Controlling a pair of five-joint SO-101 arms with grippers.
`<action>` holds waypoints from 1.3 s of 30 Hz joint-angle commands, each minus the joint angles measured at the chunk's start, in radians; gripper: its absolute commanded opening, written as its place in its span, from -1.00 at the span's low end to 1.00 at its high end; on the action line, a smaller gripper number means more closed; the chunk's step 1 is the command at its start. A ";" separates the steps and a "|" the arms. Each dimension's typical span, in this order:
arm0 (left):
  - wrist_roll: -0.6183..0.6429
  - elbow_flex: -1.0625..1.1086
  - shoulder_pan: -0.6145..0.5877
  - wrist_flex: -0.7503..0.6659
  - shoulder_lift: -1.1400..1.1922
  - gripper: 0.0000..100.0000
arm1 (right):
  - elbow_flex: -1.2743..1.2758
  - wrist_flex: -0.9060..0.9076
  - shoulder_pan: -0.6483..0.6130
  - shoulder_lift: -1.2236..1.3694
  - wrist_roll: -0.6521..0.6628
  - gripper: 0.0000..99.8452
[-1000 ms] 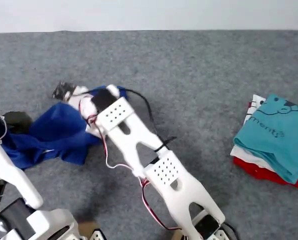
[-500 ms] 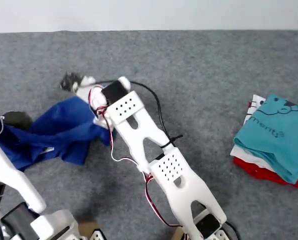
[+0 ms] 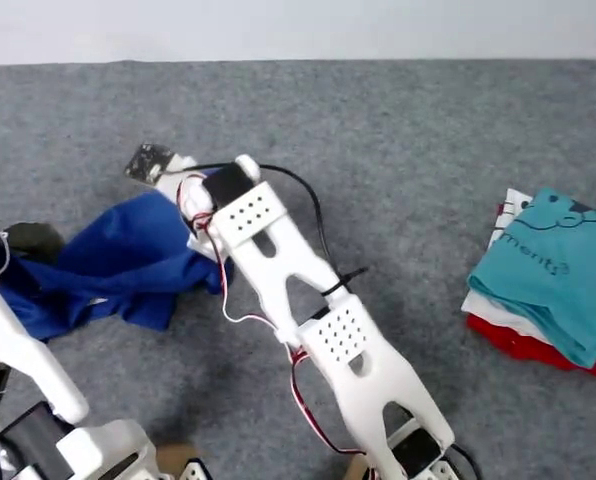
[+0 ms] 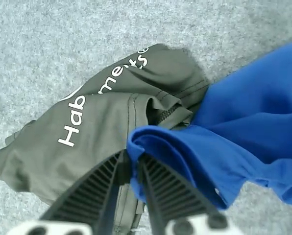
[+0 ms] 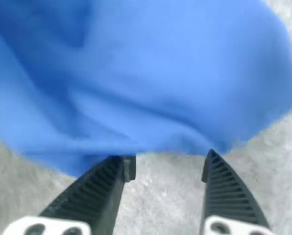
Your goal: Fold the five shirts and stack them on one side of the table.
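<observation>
A crumpled blue shirt lies at the table's left. My left gripper is shut on a folded edge of the blue shirt, just over a dark grey shirt with white print that lies bunched underneath. In the high view the dark grey shirt peeks out at the blue shirt's left end. My right gripper stands open at the edge of the blue shirt, with bare table between its fingers. In the high view the right gripper sits at the shirt's right edge.
A stack of folded shirts, teal on top over white and red, sits at the table's right edge. The grey table stretches between the stack and the arms. The right arm crosses diagonally from the front.
The right arm has swung to the right and farther back, its gripper now at the blue shirt's right edge. The shirt's near right corner has shifted rightward. The left arm has barely moved.
</observation>
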 commanded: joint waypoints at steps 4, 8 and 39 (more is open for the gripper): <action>0.006 -0.004 0.003 0.006 -0.008 -0.99 | 0.356 0.042 0.025 -0.326 -0.023 -0.59; 0.006 -0.004 0.006 0.006 -0.006 -0.99 | 0.598 0.038 -0.004 -0.478 -0.094 -0.58; 0.006 0.036 0.008 -0.005 -0.008 -0.99 | 0.014 -0.074 -0.120 0.041 -0.071 -0.97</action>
